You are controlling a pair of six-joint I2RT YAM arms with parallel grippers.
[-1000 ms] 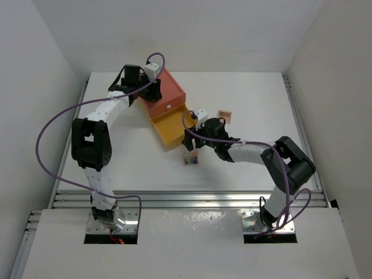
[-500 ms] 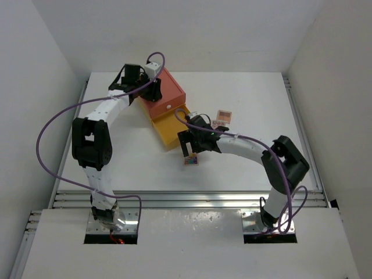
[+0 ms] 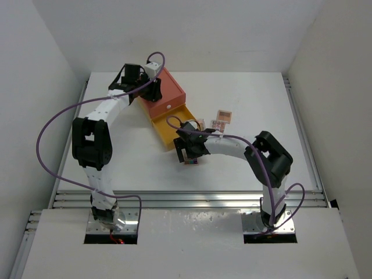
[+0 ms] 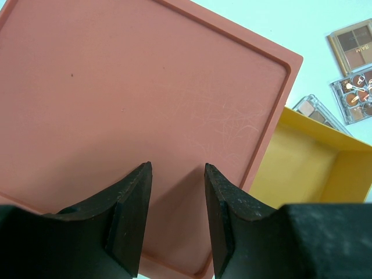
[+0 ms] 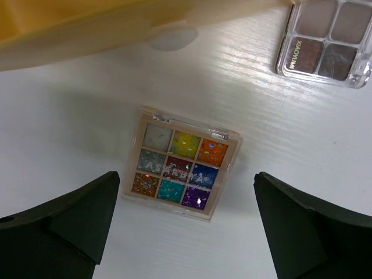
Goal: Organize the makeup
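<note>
A mixed-colour eyeshadow palette (image 5: 180,172) lies flat on the white table, just in front of the yellow drawer (image 5: 87,26). My right gripper (image 5: 186,200) hovers over it, open wide, a finger on each side, not touching it. In the top view the palette (image 3: 192,162) peeks out under the right gripper (image 3: 187,152). A grey-brown palette (image 5: 325,40) lies beside it. Two brown palettes (image 3: 224,115) (image 3: 218,124) lie right of the drawer. My left gripper (image 4: 177,174) sits over the orange box lid (image 4: 133,87), its jaws slightly apart and empty. No brushes or pencils show.
The orange box (image 3: 168,93) stands at the back left of centre with its yellow lower drawer (image 3: 171,125) pulled out toward the right arm. Walls close in the table on three sides. Purple cables loop from both arms.
My right gripper has moved toward the near edge, from beside the drawer to above the mixed-colour palette. The left arm has not moved.
</note>
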